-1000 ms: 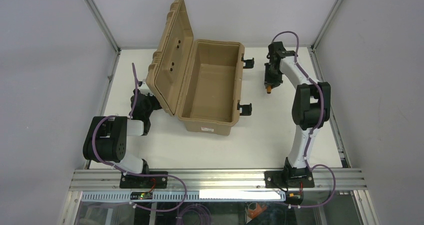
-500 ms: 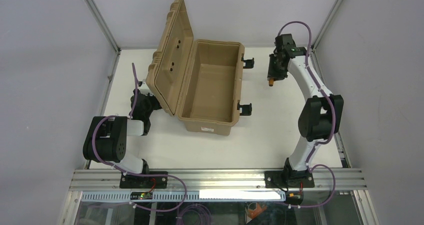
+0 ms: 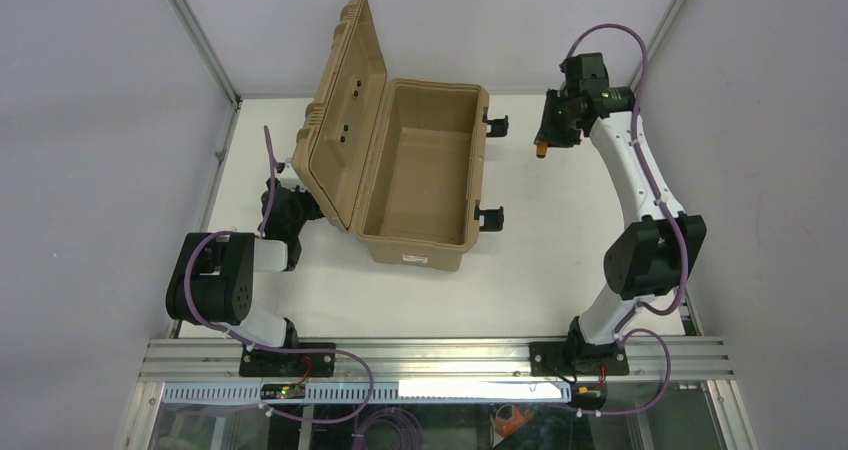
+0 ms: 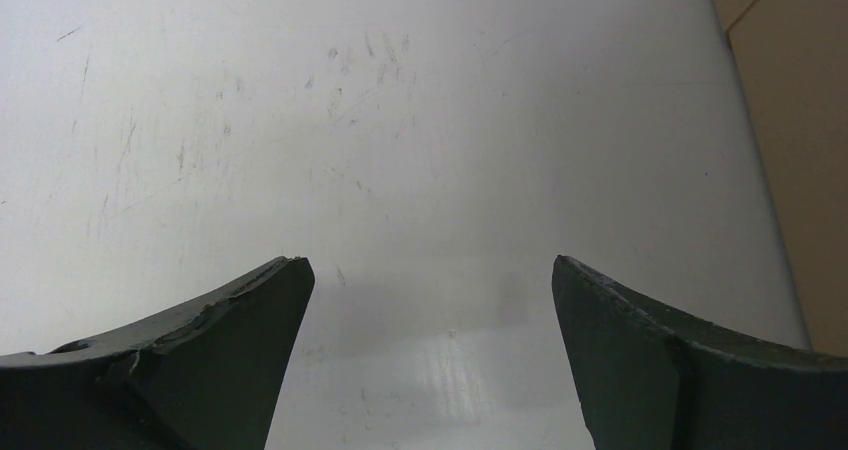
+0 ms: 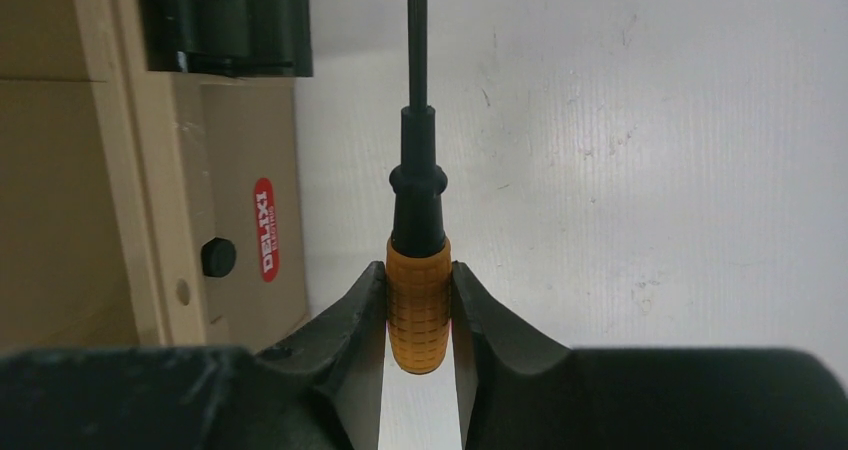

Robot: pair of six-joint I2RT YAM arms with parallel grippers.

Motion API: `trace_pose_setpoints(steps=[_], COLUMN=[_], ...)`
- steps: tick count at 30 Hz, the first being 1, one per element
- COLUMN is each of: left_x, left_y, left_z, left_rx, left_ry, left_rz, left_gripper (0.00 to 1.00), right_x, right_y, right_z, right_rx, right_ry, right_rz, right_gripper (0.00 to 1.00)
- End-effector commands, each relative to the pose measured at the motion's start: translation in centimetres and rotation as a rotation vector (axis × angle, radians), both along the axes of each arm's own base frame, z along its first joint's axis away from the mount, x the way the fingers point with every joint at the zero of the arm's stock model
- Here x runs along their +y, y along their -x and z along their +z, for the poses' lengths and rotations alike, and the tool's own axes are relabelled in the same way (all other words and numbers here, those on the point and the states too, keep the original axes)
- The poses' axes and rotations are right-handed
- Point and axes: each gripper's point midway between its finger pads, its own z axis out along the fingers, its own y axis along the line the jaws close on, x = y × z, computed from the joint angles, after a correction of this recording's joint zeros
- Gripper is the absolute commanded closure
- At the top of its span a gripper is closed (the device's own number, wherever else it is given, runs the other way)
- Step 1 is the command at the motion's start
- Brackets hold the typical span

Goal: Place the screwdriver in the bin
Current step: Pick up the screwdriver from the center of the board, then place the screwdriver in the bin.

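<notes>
- Screwdriver [image 5: 418, 305] is sitting in the right gripper [image 5: 418, 270], whose two fingers [image 5: 365, 310] are pinching the orange handle from both sides; the black shaft is running straight out past the top edge of the wrist view.
- Right arm is reaching high over the far right of the table [image 3: 560, 260], holding the screwdriver [image 3: 541, 150] outside the bin [image 3: 478, 150], just right of its far latch [image 3: 494, 123].
- Bin is standing open, with the ribbed lid [image 3: 345, 140] leaning up on its left side; nothing is showing inside.
- Right wrist view is catching the bin wall with a red sticker [image 5: 264, 229] and a black latch [image 5: 225, 20] at left.
- Left gripper [image 4: 430, 270] is hanging spread wide over bare table, grasping nothing, next to the bin's left side.
</notes>
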Motion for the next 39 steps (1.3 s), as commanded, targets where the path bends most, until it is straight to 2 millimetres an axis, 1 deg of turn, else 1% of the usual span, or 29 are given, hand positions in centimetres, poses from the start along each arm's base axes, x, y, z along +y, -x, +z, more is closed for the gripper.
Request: trace_pose_setpoints(steps=[1,12,16,20,24,28,32,39], left_x=[-0.2,-0.2,-0.2,-0.2,-0.2,-0.2,-0.2,-0.2], left_y=[-0.4,-0.4,-0.4,-0.4,-0.4,-0.4,-0.4,-0.4], left_z=[1.9,1.9,1.9,1.9,1.9,1.9,1.9,1.8], left_rx=[-0.064,-0.064,-0.064,-0.064,-0.064,-0.065,-0.064,-0.064], left_ry=[0.017,0.017,0.017,0.017,0.017,0.017,0.017,0.017], left_rz=[-0.013,-0.013,-0.013,-0.012,-0.013,-0.013,-0.013,-0.013], left_gripper=[0.01,0.01,0.01,0.01,0.01,0.01,0.01,0.01], right_x=[1.8,6.4,8.3,10.4,12.3,14.4,16.6,19.8], right_y=[0.4,1.7,2.2,2.5,2.6,2.5,2.3,2.1], right_z=[5.6,9.9,10.9,11.2,11.0,10.3,9.2,7.1], right_rx=[-0.127,-0.208,-0.23,-0.238,-0.226,-0.21,-0.18,-0.134], right_ry=[-0.078,-0.132,-0.141,-0.141,-0.118,-0.114,-0.113,-0.1], right_rz=[0.022,0.1,0.137,0.176,0.183,0.179,0.161,0.144], right_gripper=[1.0,1.0,1.0,1.0,1.0,1.0,1.0,1.0])
